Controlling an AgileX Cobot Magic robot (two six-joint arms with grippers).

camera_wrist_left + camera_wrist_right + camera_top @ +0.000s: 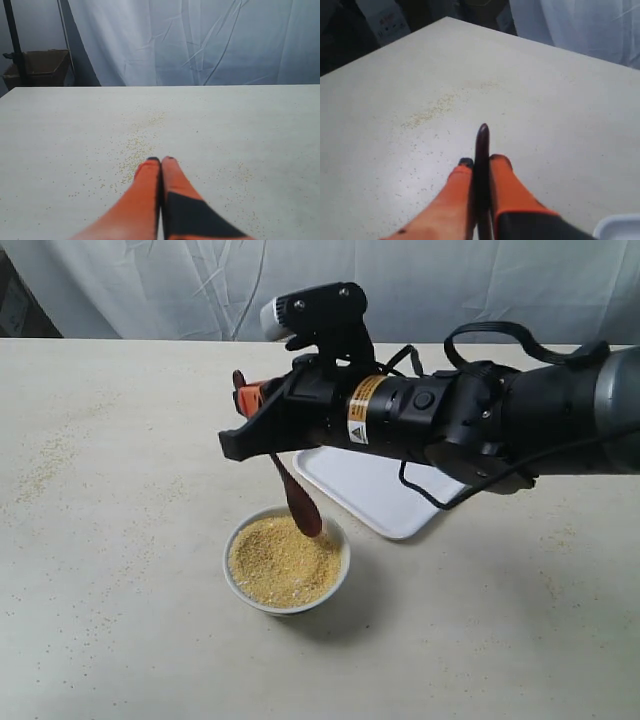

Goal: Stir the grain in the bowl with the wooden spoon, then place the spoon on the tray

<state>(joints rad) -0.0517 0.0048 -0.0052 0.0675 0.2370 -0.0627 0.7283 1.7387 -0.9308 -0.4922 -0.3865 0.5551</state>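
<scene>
Reddish-brown and glossy, the spoon [298, 502] is sitting clamped in your right gripper [248, 422], pinched partway along its handle. The handle's end is poking up above the orange fingers [252, 397], and the rest is slanting down to the bowl [285, 608]. The oval end is dipping to the grain [275, 565] at the bowl's far side, the side nearest the tray [370, 495], and appears to be touching it.

In the right wrist view you are looking along the spoon [482, 150], which is running between the two orange fingers of the right gripper [482, 162], both pressing on it. A corner of the tray [620, 227] is showing at that picture's edge.

The bowl is standing on the table [120, 540] just in front of the tray, and they are apart.

A yellow and white label [362, 410] is wrapping the right wrist. It is carrying a warning triangle, but its writing is too small for you to read.

Your right arm is reaching in from the right of the exterior view, lying roughly level above the tray, with the gripper pointing left and slightly down.

Your left gripper [161, 161] is hanging over bare table, its fingers pressed together with nothing between them. Loose grains [135, 150] are lying scattered on the table ahead of it.
</scene>
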